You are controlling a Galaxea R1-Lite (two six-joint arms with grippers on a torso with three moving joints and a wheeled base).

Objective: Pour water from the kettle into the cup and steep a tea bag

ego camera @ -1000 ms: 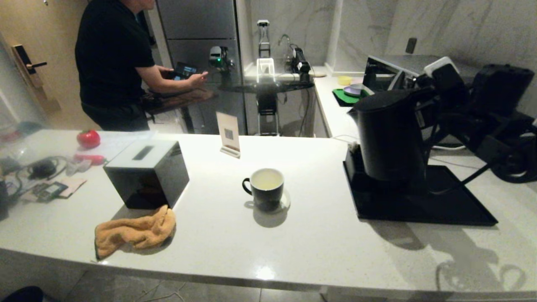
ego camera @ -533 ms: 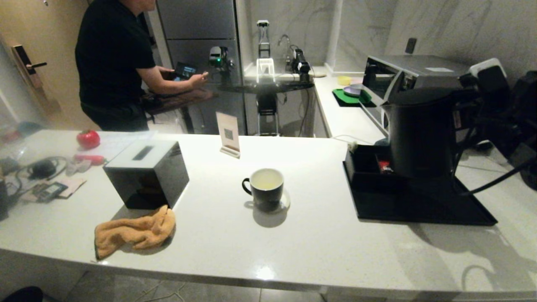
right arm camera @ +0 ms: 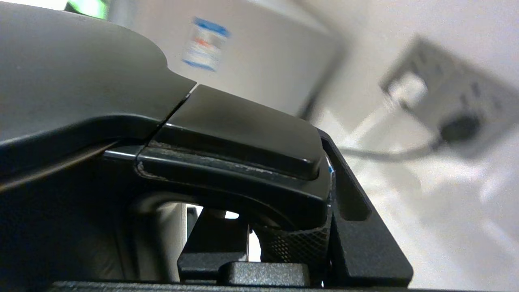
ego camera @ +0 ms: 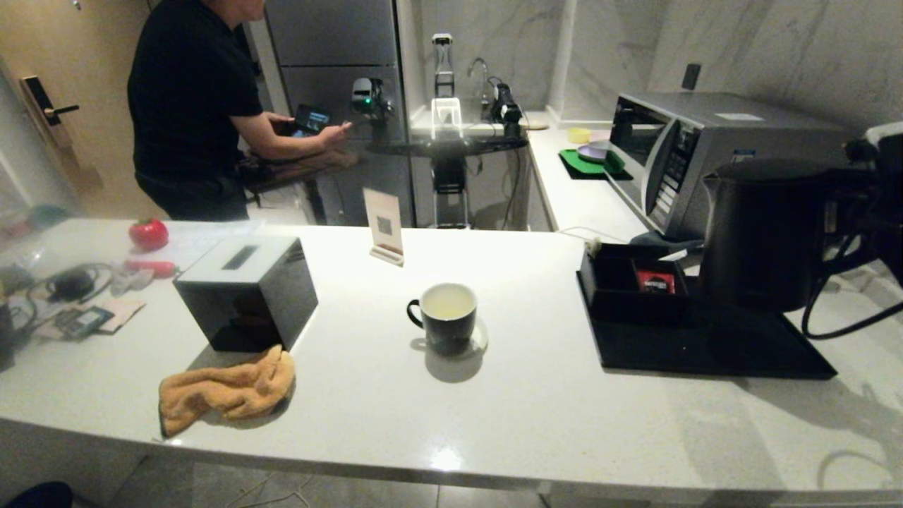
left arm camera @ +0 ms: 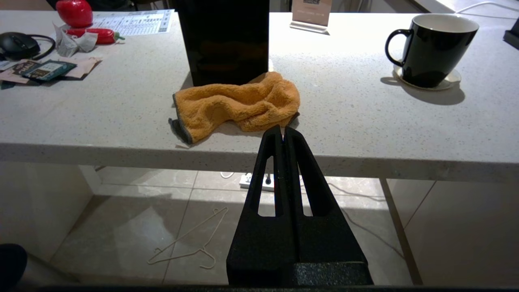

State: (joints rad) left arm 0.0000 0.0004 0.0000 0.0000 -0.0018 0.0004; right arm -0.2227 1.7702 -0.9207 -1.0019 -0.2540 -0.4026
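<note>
The right gripper is clamping the kettle's loop handle between its black fingers, the jaws standing only partly apart with the handle filling the gap, as the right wrist view shows from close behind. In the head view the matte black kettle is standing upright at the far right of the counter, over the rear right part of the low black tray, its flat lid level; whether its base is touching the tray cannot be told. The arm holding it is reaching in from the right edge of the picture, with a dark cable looping below it.

A red packet is lying in a compartment of the tray just left of the kettle. Behind them a silver microwave is sitting against the marble wall.

The cup, black outside and white inside, is resting on a pale coaster near the middle of the counter, well apart from the kettle, with water showing faintly yellowish inside it.

The left gripper is held higher than the counter top, just out past its near edge, its fingers pressed together and holding nothing. Just beyond its tips an orange cloth is lying crumpled against a black box.
</note>
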